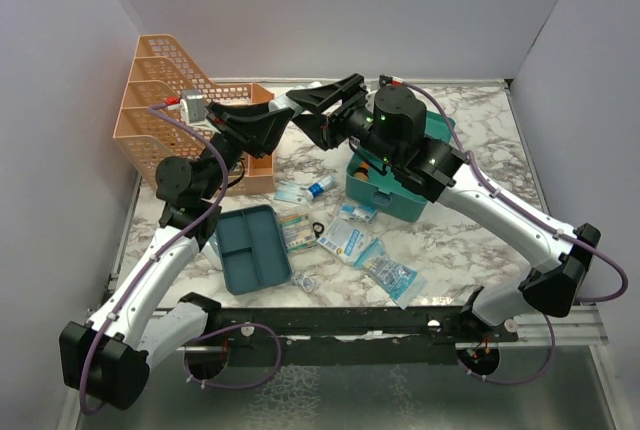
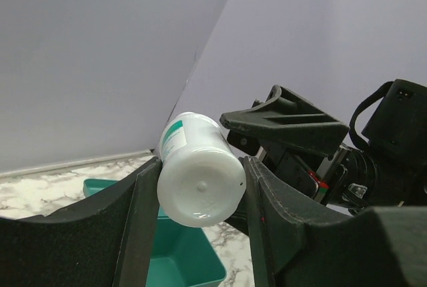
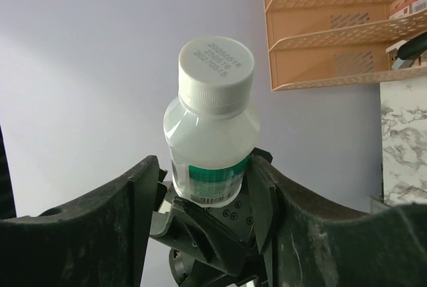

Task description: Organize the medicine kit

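Note:
A white plastic bottle [image 2: 200,183] with a green label and white screw cap [image 3: 215,67] is held in mid-air between my two grippers. My left gripper [image 2: 200,167] is shut on its base end. My right gripper [image 3: 207,163] is open, its fingers on either side of the bottle's body, with a gap at the left finger [image 3: 137,193]. In the top view both grippers meet above the back middle of the table, left [image 1: 285,118] and right [image 1: 312,118], and hide most of the bottle. The teal medicine kit [image 1: 385,198] stands under my right arm.
An orange mesh file rack [image 1: 165,100] stands at the back left. A flat teal divided tray [image 1: 252,247] lies front left. Packets [image 1: 350,240] [image 1: 390,272], a small blue-capped vial [image 1: 320,187] and other small items lie between tray and kit.

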### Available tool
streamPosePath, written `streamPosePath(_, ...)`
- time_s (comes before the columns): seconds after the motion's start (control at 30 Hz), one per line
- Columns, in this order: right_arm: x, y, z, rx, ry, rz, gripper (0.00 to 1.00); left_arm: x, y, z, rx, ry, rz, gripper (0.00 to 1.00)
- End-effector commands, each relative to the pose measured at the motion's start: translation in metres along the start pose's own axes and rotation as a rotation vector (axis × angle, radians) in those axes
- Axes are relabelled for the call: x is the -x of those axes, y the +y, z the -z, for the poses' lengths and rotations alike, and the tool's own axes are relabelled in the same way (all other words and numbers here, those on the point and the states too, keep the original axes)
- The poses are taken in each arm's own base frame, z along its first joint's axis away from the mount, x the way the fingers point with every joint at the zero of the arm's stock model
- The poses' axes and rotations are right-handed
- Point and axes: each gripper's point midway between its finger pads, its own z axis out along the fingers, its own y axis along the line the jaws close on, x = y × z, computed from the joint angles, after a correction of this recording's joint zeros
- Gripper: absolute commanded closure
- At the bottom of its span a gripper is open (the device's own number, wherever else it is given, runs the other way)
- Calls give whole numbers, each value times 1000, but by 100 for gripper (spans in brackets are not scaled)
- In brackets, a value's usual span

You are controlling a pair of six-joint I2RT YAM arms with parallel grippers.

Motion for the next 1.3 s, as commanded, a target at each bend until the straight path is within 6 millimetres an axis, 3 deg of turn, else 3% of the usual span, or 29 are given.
streamPosePath(0.0,5,2,-7,23,1,2,43,13,-14,3,-42,-52,0,49)
streamPosePath(0.33,21,2,-16,17,25,30,63,6,-12,4,-43,-30,22,47)
streamPosePath(0.4,22,2,-15,31,50,62,67,2,-9,4,-38,-17,28,39)
streamPosePath(0.5,30,-7,-9,38,67,106,69,-8,1,3,5,40,22,18)
streamPosePath(0.67,70,-43,6,-59,40,242,68,-32,24,13,105,143,-9,4)
streamPosePath(0.83,119,-98,38,-270,-2,465,66,-60,52,26,218,270,-36,3)
streamPosePath(0.97,153,-125,66,-429,-88,665,64,-83,74,31,282,389,-60,3)
streamPosePath(1.1,172,-160,83,-624,-105,741,64,-103,89,29,295,452,-48,5)
streamPosePath(1.27,182,-208,95,-801,-77,758,66,-127,102,26,294,500,7,7)
